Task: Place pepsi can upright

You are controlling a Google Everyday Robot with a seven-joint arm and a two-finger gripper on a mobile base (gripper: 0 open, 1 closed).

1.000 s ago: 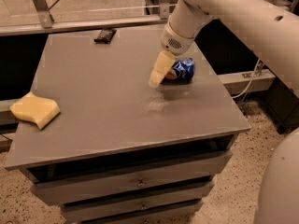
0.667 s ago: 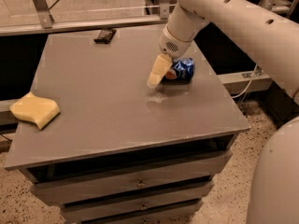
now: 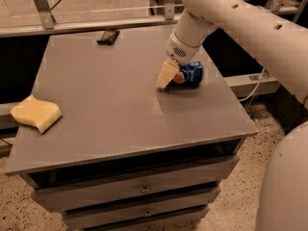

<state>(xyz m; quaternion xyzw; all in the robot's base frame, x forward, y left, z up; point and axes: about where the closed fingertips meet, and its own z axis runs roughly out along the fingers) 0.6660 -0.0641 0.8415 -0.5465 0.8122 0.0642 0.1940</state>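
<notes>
The pepsi can (image 3: 191, 73) is dark blue with a red-white-blue logo. It lies on its side on the grey table (image 3: 110, 105), near the right edge. My gripper (image 3: 169, 77) hangs from the white arm and is down at table height, right against the can's left end. Its cream tip touches or nearly touches the table top. The part of the gripper behind the can is hidden.
A yellow sponge-like piece (image 3: 36, 113) lies at the table's left edge. A small black flat object (image 3: 108, 36) lies at the far edge. The table has drawers below. A metal rail runs behind the table, and the white robot body (image 3: 284, 186) stands at lower right.
The gripper and the can stay almost where they were. The robot's white body at lower right has shifted a little in the view.
</notes>
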